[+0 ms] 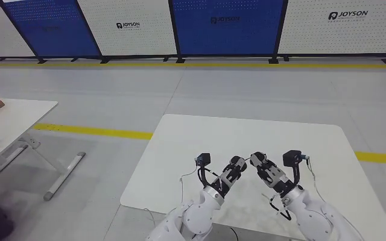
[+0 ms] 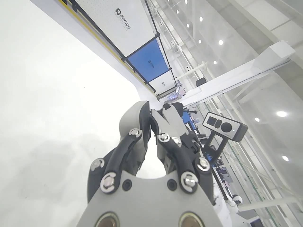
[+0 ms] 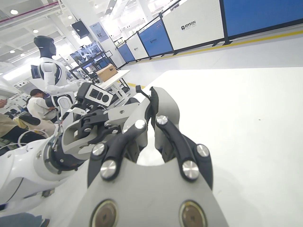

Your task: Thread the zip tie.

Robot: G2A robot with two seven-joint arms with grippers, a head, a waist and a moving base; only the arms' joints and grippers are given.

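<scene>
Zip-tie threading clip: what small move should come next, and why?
Probably ease the left pincer a little toward the zip tie, whose head juts from the tip of the shut right pincer. Both pincers hang tip to tip above the table, and nothing shows through the head yet.

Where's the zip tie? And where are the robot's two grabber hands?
zip tie [image 3: 139, 89]: right wrist view, on its square black head.
right gripper [image 3: 151, 95]: right wrist view, between its shut fingertips.
left gripper [image 2: 149, 111]: left wrist view, between its shut fingertips.
</scene>
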